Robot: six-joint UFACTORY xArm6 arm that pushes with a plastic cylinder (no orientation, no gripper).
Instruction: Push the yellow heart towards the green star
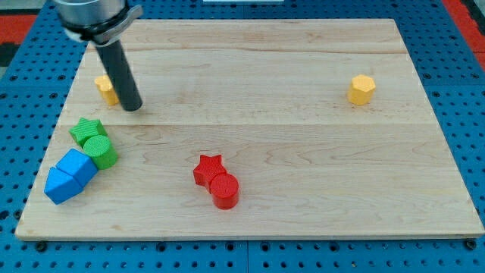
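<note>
**Camera view: tip beside the yellow heart**

My tip (pixel 132 107) rests on the wooden board (pixel 265 68), touching the right side of the yellow heart (pixel 104 88), which the rod partly hides. No pincer exists, only the rod. Green star (pixel 87 130) lies below, touching a green cylinder (pixel 100 151).

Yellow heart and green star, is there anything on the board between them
No. In the camera view only bare wood separates the yellow heart from the green star; my tip sits right of the heart.
</note>
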